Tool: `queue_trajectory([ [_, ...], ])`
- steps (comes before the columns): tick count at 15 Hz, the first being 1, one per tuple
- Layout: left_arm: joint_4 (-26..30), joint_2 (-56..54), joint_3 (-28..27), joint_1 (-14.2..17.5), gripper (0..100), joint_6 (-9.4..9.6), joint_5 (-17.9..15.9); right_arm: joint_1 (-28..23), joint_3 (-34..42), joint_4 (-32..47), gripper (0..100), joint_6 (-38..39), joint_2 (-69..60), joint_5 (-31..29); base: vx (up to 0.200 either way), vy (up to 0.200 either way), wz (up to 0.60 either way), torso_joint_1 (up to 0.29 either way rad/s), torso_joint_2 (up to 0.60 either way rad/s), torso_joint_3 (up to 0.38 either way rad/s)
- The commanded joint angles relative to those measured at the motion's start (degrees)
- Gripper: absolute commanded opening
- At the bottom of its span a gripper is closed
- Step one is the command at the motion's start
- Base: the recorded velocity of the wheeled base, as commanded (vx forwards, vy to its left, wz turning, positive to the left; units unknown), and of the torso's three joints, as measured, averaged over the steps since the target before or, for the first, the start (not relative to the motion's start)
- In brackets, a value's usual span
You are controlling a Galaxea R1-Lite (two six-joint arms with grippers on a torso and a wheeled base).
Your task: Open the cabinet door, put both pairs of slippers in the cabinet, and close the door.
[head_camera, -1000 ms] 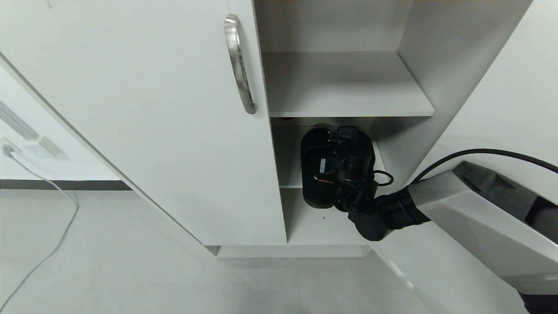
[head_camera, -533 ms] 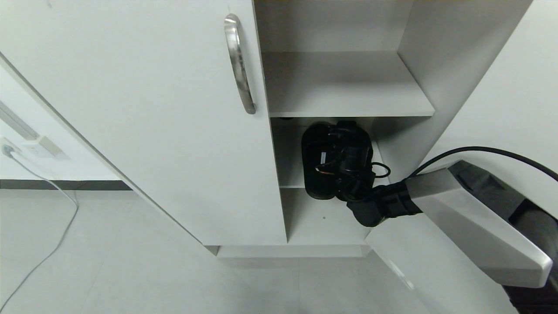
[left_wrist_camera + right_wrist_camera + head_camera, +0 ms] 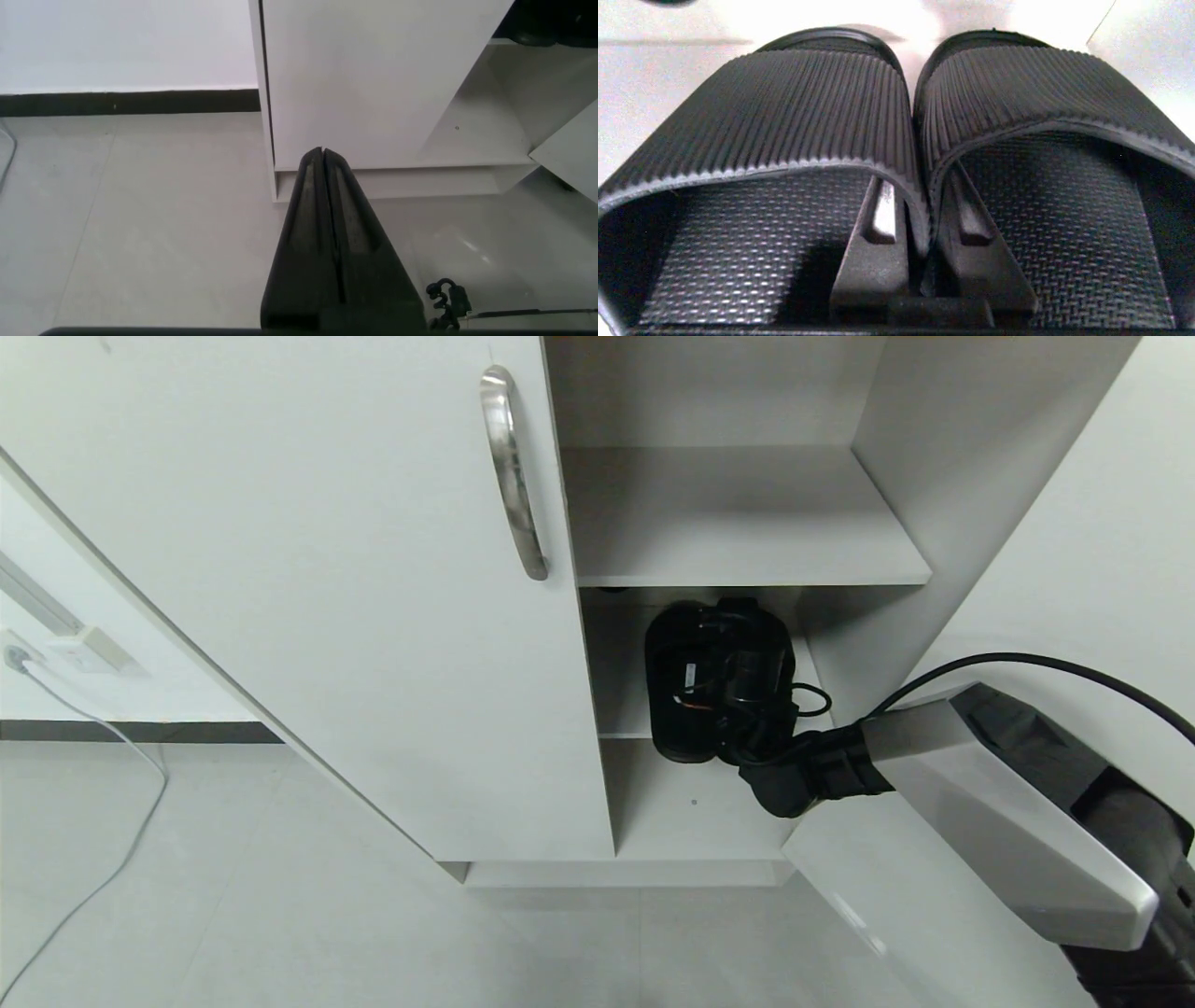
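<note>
A pair of black ribbed slippers [image 3: 695, 681] lies side by side in the cabinet's [image 3: 896, 457] lower compartment, heels at the edge of the low shelf [image 3: 621, 723]. My right gripper [image 3: 742, 686] reaches in from the right and is shut on the slippers' [image 3: 822, 121] two touching inner walls, one finger [image 3: 878, 233] inside each slipper. The right door [image 3: 1074, 569] stands open; the left door [image 3: 327, 569] with its metal handle [image 3: 512, 471] is closed. My left gripper [image 3: 322, 159] hangs shut and holding nothing over the floor in front of the cabinet base [image 3: 402, 177].
The upper shelf [image 3: 738, 523] is bare. A wall socket [image 3: 84, 653] with a white cable [image 3: 121, 784] trailing over the tiled floor sits at the far left. The open door's lower corner [image 3: 803, 859] stands close beside my right arm.
My right gripper has pushed the slippers a little deeper into the lower compartment, and the right arm has followed inward. The doors have not moved.
</note>
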Motion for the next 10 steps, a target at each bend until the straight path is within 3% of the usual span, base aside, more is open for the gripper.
queue_trajectory([
  [1, 0.02, 0.07, 0.01, 0.0, 0, -0.01, 0.07, -0.2, -0.1, -0.09, 0, -0.04, 0.39, 0.0, 0.0, 0.0, 0.0, 0.0, 0.0, 0.0],
  [5, 0.02, 0.07, 0.01, 0.0, 0, -0.01, 0.07, -0.29, -0.1, 0.0, 0, -0.12, 0.83, -0.09, 0.0, 0.0, 0.0, 0.0, 0.0, 0.0],
  [6, 0.02, 0.07, 0.01, 0.0, 0, -0.01, 0.07, -0.2, -0.1, -0.09, 100, -0.12, 0.92, -0.09, 0.0, 0.0, 0.0, 0.0, 0.0, 0.0],
  [10, 0.02, 0.07, 0.01, 0.0, 0, -0.01, 0.07, -0.03, 1.83, -0.44, 100, -0.12, 0.04, -0.27, 0.0, 0.0, 0.0, 0.0, 0.0, 0.0],
])
